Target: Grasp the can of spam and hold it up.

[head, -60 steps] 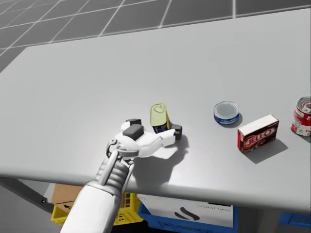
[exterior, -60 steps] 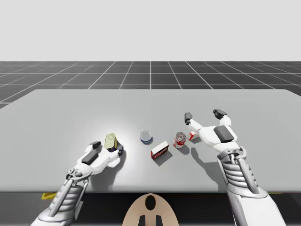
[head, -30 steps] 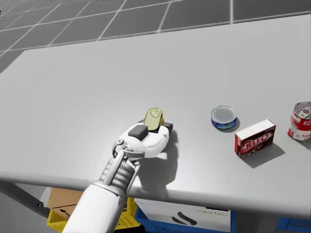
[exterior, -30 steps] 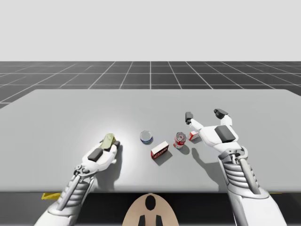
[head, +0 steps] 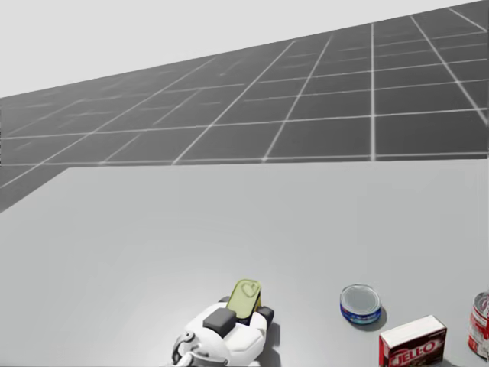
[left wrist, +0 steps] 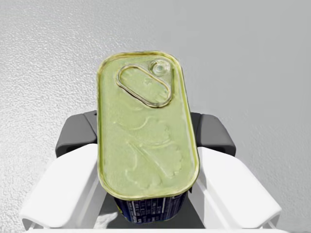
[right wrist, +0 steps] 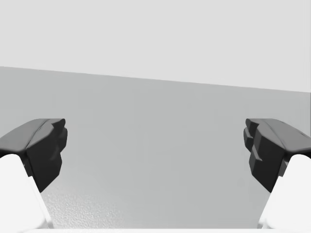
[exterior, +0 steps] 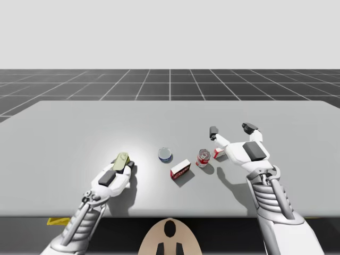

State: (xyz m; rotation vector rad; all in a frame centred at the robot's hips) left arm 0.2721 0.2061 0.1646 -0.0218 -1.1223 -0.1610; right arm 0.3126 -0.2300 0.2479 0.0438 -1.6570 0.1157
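Tabletop point(exterior: 74, 127): blue tin point(exterior: 165, 155), red box point(exterior: 180, 169) near yellow-topped can point(exterior: 122, 160)

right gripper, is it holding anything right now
No, my right gripper is wide open in the right wrist view, with nothing between its dark fingers.

**What the views cover or cut off**

Left wrist view: the lid of the oblong can point(left wrist: 146, 126) covers nearly all of its blue side. The rim hides where the pads point(left wrist: 75, 133) of the left pincer point(left wrist: 146, 135) meet the can's walls.

Head view: the pincer hides the can's lower body. The bottom edge cuts my left arm and the red box point(head: 412, 344), and the right edge slices the red can point(head: 480, 325).

High view: a small red thing point(exterior: 217, 154) sits half behind my right pincer point(exterior: 230, 129), too small to name. A yellow thing point(exterior: 53, 221) pokes from under the tabletop point(exterior: 170, 114).
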